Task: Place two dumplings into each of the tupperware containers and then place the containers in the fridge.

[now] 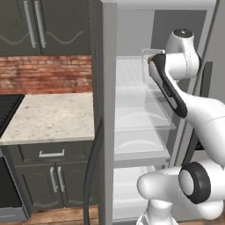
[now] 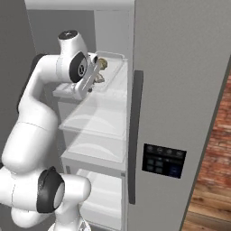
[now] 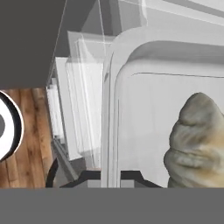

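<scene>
Fridge [image 2: 180, 67] shelf: gripper [image 3: 109, 174] clamps container [image 3: 114, 109] rim.

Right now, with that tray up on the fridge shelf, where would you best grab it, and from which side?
By the raised rim on the tray's near edge, coming from the open front of the fridge. The tray is shallow and wide, so only its thin rim fits between two fingers. The dumplings sit inside, so a level pinch looks safest. The gripper is shut on that rim.
</scene>
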Tool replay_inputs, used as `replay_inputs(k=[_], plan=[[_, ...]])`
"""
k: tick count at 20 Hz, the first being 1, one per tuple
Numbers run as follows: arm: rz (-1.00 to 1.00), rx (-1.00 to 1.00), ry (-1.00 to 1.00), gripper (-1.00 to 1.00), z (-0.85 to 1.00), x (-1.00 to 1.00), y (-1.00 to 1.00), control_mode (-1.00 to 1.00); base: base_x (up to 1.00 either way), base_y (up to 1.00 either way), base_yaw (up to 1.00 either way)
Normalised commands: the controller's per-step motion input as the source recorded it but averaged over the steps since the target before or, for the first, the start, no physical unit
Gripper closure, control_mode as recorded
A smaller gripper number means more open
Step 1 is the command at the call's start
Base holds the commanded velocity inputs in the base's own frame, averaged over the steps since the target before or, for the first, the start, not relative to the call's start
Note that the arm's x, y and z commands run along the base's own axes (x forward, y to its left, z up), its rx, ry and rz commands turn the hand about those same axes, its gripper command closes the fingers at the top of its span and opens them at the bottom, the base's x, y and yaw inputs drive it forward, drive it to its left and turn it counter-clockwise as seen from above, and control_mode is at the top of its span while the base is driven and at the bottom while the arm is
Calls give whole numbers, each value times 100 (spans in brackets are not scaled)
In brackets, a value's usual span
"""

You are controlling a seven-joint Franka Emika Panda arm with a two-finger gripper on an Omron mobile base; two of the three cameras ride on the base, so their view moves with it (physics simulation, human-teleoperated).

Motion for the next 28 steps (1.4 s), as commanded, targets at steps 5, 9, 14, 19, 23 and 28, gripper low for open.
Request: replay_inputs(k=[5, 9, 14, 19, 23, 28], plan=[[0, 1, 0, 100, -16, 100, -30, -100, 0, 0, 0], [0, 0, 0, 100, -25, 100, -24, -100, 0, 0, 0], [7, 0, 3, 100, -21, 100, -5, -100, 0, 0, 0], [3, 3, 3, 100, -1, 100, -20, -100, 0, 0, 0], [1, 2, 4, 100, -2, 98, -20, -100, 0, 0, 0], [1, 0, 0, 100, -8, 67, -33, -100, 0, 0, 0]])
